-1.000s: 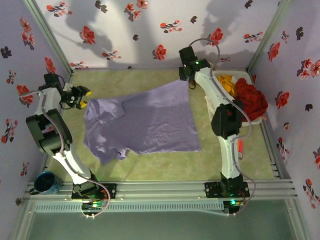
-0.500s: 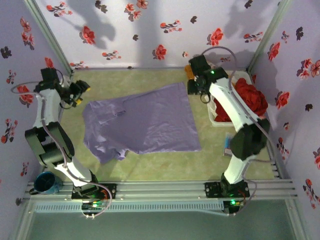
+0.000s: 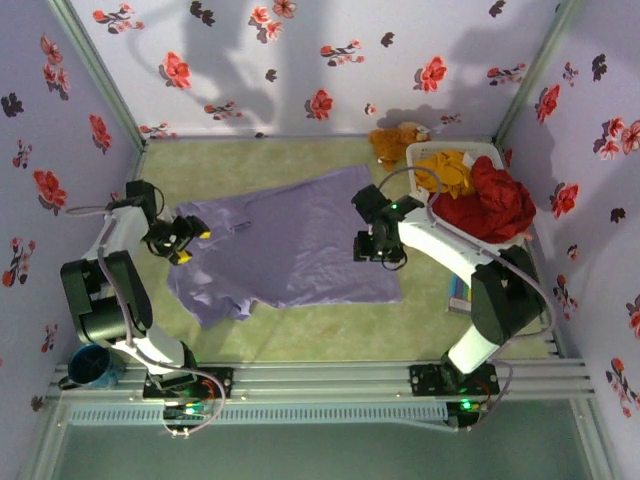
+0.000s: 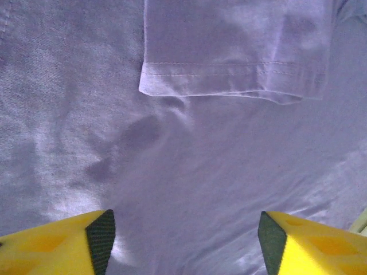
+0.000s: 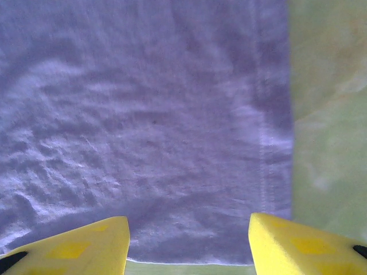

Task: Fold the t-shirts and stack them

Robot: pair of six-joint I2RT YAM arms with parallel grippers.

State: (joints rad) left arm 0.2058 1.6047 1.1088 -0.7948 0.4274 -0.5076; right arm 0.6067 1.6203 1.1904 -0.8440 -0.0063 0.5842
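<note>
Both arms have swung in over the purple tee (image 3: 300, 240): left gripper (image 3: 186, 241) at nine o'clock, right gripper (image 3: 367, 247) at three, fingers apart, empty, apparently positioned for a fold.

Back wall (image 3: 300, 60): was papered pale lavender with red and dark flowers, across the top.
Side walls (image 3: 40, 150): wore the same paper, left and right edges.
Shadows (image 3: 200, 45): lay soft and grey, upper back wall.
Tabletop (image 3: 300, 335): was mottled yellow-green, centre.
Rails (image 3: 320, 380): silver metal, ran along the bottom.
</note>
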